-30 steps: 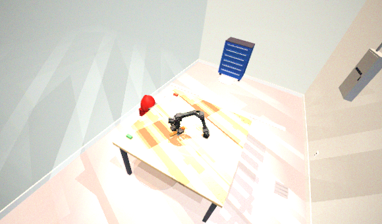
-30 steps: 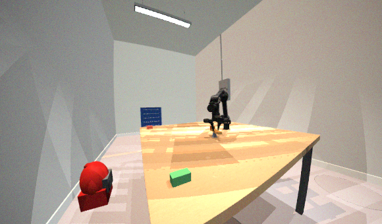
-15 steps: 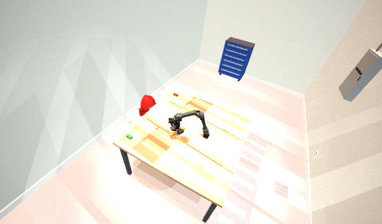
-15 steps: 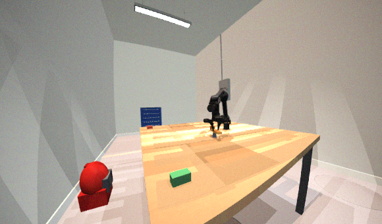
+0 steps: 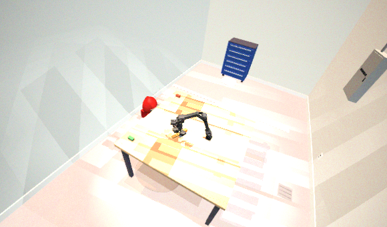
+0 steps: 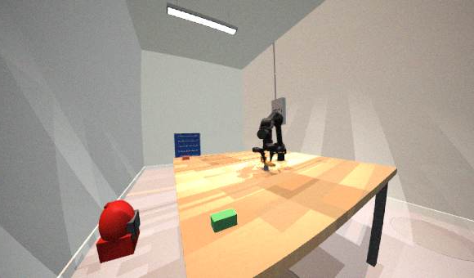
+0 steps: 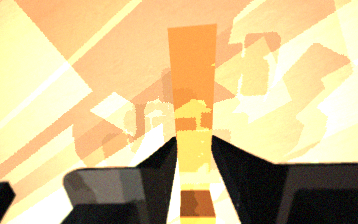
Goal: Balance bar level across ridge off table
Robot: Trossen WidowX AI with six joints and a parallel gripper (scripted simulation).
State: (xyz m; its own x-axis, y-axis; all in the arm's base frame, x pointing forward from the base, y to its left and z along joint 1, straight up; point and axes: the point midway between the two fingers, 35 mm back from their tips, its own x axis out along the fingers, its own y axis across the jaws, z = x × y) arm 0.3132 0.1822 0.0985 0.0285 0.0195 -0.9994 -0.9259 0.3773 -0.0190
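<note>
My jaws [image 5: 178, 135] [image 6: 267, 162] pinch the orange bar [image 5: 175, 135] [image 6: 270, 163] [image 7: 193, 65], which runs forward between them; it looks stiff and light, best gripped mid-length.

We're looking at a blue drawer cabinet [image 5: 239, 61] [image 6: 187, 144] against the pale end wall [image 5: 259, 30] [image 6: 192, 98], and a lit strip lamp [image 6: 201, 19] hangs overhead, folks!

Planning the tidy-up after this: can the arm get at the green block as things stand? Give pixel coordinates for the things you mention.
Probably not yet: the gripper [image 6: 268, 160] [image 7: 193, 139] is shut on the orange bar [image 7: 192, 65], though nothing visible blocks the green block [image 5: 131, 138] [image 6: 224, 221].
</note>
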